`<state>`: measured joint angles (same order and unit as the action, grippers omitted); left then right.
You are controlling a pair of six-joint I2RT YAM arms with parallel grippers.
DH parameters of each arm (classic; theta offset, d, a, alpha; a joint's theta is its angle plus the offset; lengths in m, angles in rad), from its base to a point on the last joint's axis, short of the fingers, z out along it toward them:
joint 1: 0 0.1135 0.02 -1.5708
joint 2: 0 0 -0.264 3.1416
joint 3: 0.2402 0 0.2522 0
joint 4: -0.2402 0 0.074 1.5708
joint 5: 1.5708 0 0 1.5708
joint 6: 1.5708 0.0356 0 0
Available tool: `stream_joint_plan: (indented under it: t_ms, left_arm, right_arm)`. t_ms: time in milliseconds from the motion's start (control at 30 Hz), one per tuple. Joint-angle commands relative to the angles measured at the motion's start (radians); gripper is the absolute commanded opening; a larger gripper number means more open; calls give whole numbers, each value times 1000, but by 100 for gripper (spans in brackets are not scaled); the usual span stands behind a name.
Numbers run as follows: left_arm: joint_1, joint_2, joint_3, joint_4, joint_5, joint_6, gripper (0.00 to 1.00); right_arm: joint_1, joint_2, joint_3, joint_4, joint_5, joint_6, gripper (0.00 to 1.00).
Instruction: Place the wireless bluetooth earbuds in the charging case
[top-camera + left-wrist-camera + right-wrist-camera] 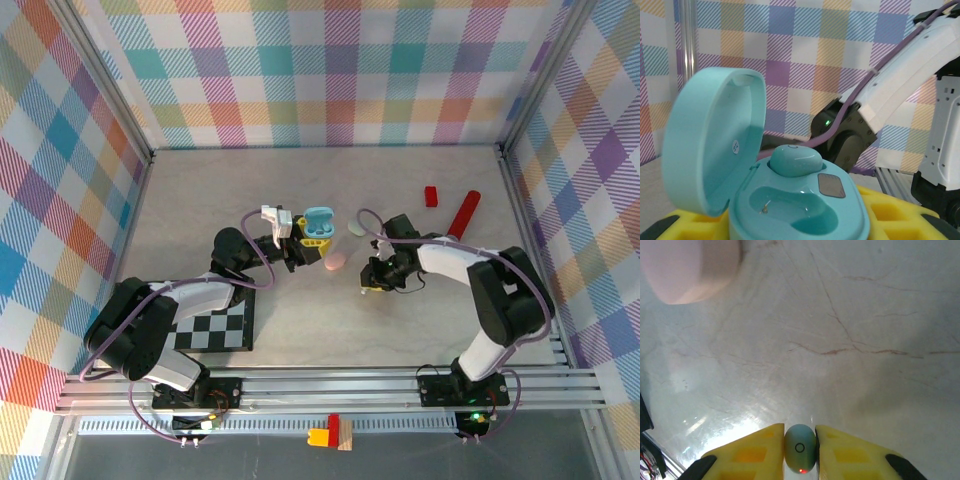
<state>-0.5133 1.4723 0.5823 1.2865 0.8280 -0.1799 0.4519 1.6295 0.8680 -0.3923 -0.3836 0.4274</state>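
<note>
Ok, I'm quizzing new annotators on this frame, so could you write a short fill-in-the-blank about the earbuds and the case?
1. The mint charging case gripped by the left gripper has its lid ____.
2. Its wells hold ____ seated earbud, with the other well bare.
3. The right gripper pinches a mint earbud between its ____ fingers, above the table.

Missing words: open; one; yellow.

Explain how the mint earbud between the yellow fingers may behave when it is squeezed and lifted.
The earbud looks smooth, glossy and rounded, so it may slip out of the right pincer, whose fingers touch it on two sides. It is tiny, so probably very light. Released on the table, it would likely roll or rock.
</note>
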Motion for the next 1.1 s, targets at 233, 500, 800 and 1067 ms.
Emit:
stream_joint_plan:
  t_ms: [233, 500, 800, 1067]
  left_arm:
    - [24, 47, -13, 49, -96, 93, 41]
    - [33, 112, -4, 52, -164, 141, 41]
    - [33, 138, 3, 51, -190, 187, 41]
    - [38, 125, -16, 52, -211, 189, 40]
  right_arm:
    - [43, -273, 155, -191, 162, -32, 21]
    - [155, -303, 426, -344, 293, -77, 21]
    - [258, -136, 718, -381, 342, -129, 21]
    - [313, 3, 890, -385, 328, -147, 21]
